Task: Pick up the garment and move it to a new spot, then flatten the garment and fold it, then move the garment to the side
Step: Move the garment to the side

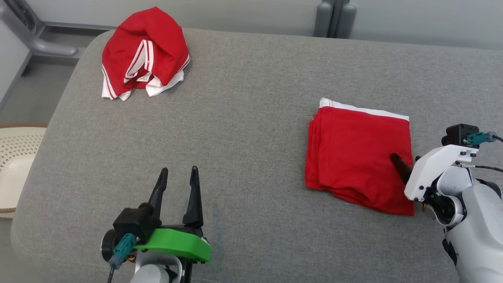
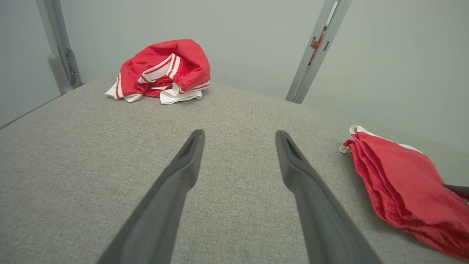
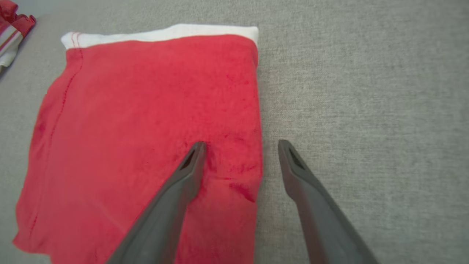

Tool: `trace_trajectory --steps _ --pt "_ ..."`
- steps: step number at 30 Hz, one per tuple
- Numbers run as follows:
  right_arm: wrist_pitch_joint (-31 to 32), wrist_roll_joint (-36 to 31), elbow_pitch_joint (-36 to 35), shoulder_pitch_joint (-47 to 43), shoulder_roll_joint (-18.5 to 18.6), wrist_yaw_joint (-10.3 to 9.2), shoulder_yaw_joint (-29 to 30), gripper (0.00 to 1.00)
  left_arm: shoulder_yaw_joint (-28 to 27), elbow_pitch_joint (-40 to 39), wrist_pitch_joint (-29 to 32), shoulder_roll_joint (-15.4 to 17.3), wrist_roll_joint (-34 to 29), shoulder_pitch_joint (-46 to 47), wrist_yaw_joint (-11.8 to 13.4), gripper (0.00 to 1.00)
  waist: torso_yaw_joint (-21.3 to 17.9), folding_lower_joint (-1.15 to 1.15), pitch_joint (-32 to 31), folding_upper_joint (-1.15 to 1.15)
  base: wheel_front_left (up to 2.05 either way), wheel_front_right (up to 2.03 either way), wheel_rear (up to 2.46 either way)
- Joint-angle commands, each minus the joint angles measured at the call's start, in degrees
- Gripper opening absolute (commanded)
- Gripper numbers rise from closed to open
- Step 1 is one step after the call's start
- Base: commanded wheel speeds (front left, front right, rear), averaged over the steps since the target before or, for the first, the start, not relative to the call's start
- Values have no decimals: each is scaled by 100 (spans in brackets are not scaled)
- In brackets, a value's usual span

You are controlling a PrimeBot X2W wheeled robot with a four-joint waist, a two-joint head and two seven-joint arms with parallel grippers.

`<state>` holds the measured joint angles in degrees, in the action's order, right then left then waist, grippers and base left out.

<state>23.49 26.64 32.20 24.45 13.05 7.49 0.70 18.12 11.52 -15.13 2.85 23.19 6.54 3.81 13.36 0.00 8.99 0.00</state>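
The folded red garment lies flat on the right side of the grey cushion, a white band showing along its far edge. The right gripper stands wide open and holds nothing. It straddles the garment's right edge, with one finger over the red cloth, perhaps pressing on it, and the other over bare cushion just beside the cloth. The left gripper hangs over bare cushion at the near left, well apart from the folded garment, also wide open and with nothing in it. A crumpled red and white garment sits in a heap at the far left corner of the cushion. A cream basket with small holes stands beside the cushion at the left edge of the head view. It is cut off, so I cannot tell what it holds.
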Motion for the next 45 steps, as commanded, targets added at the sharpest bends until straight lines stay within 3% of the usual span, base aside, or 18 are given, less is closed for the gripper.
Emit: trace_trajectory --steps 1,5,6,8,10,16,29,33,38,45 --pt "43 61 73 76 45 0 -78 100 -6 -16 -2 8 22 102 40 100 154 0 164 0 0 0 0" --pt "86 216 240 194 104 0 -378 100 -4 -60 -2 8 25 121 63 100 120 0 223 0 0 0 0" --pt "68 247 269 223 105 0 -460 49 -4 -72 -2 8 16 127 63 100 86 0 241 0 0 0 0" --pt "-26 251 300 301 136 0 -596 30 8 -91 -2 8 -4 153 54 100 17 0 275 0 0 0 0" --pt "-191 204 349 427 188 0 -688 0 29 -104 -1 8 -26 180 29 100 -76 0 319 0 0 0 0" --pt "-646 229 430 780 233 -1 -933 0 34 -75 -2 9 -191 351 -89 100 -595 0 456 0 0 0 0" --pt "-1497 375 586 1308 422 -1 -968 0 113 0 1 107 -520 899 -236 100 -2746 0 1166 0 0 0 0" --pt "-1742 428 692 1441 335 -1 -1013 0 152 -46 70 202 -604 1019 -253 100 -3159 0 1353 0 0 0 0" --pt "-2006 492 904 1625 245 -1 -1078 0 167 -177 163 310 -658 1104 -226 100 -3311 0 1510 0 0 0 0" --pt "-2280 321 1310 2006 367 -1 -1242 0 201 -405 252 359 -661 1082 -175 100 -3054 0 1612 0 0 0 0"
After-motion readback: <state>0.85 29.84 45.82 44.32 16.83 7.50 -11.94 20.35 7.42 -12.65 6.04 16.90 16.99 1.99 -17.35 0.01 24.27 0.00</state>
